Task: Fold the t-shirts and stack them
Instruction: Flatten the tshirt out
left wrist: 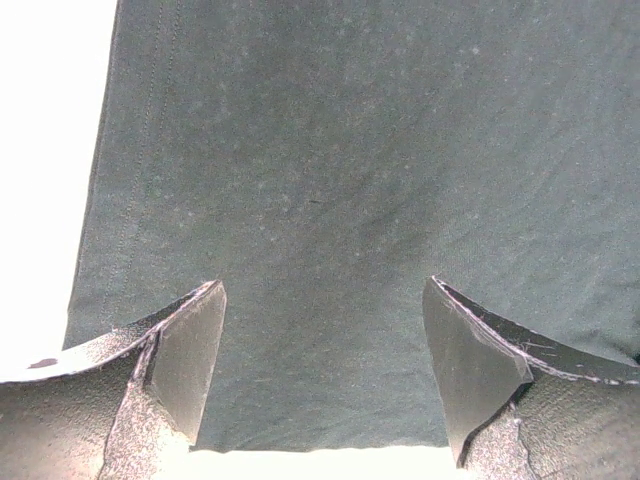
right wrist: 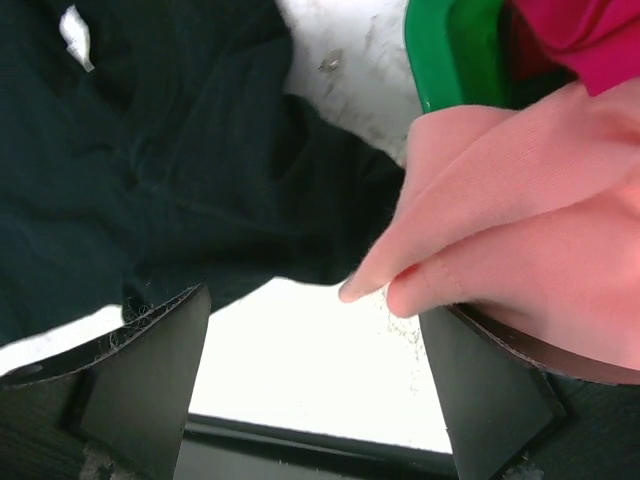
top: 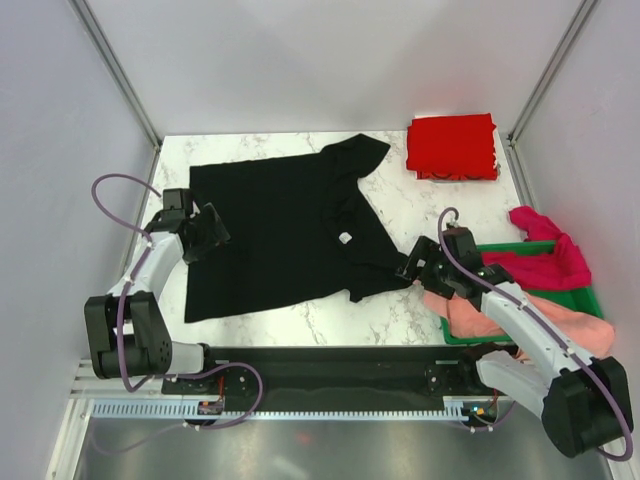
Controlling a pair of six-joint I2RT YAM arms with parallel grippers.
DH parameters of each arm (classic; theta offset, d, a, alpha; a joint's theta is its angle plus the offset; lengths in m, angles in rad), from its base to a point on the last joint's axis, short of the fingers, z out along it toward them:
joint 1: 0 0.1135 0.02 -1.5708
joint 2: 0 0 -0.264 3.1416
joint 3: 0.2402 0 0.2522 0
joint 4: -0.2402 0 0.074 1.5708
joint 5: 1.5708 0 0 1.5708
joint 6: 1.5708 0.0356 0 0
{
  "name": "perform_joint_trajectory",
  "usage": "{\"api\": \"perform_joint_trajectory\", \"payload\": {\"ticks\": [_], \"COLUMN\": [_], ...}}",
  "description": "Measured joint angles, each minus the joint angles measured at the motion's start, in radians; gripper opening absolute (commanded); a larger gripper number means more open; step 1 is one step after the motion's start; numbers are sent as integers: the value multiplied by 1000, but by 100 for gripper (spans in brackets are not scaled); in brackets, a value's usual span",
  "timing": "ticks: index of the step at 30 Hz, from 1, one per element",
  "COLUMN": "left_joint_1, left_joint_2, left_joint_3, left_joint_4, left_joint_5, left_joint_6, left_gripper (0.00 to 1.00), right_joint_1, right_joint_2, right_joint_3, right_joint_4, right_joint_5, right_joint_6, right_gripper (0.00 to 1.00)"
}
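Behind the green bin [top: 588, 298], you had the red shirt [top: 452, 147] folded. Left of the bin, the black shirt [top: 280, 225] lay spread, with the left gripper [top: 212, 232] and right gripper [top: 412, 265] at its edges, wide open and empty. The pink shirt [top: 560, 325] and magenta shirt [top: 545, 262] sat in the bin, unfolded.

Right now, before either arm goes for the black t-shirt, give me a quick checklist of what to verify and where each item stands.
1. Left gripper open over the black t-shirt edge: ok.
2. Right gripper open, holding nothing: ok.
3. Black t-shirt lying flat: not ok, rumpled around the collar and near sleeve.
4. Salmon-pink shirt clear of the right gripper: not ok, it spills from the green bin right beside one jaw.
5. Left gripper touching the cloth: no.
6. Red shirt folded at the far corner: ok.
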Motion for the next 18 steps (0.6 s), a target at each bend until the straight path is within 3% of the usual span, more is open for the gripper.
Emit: {"api": "perform_joint_trajectory", "payload": {"ticks": [7,12,18], "left_joint_1": [0,0,0], "left_joint_2": [-82,-182,-186], "left_joint_3": [-10,-12,-26], "left_joint_4": [-5,-1,-1], "left_joint_5": [-16,-9,-10], "left_joint_6": [0,7,19], "left_gripper": [85,85,85], "right_joint_1": [-7,32,166], "right_joint_2": [-51,219,696], "right_joint_3": [93,369,789], "right_joint_4": [-12,30,15], "right_joint_5": [-79,-61,-5], "right_joint_6": [-28,-53,-135], "right_gripper": [94,95,91]}}
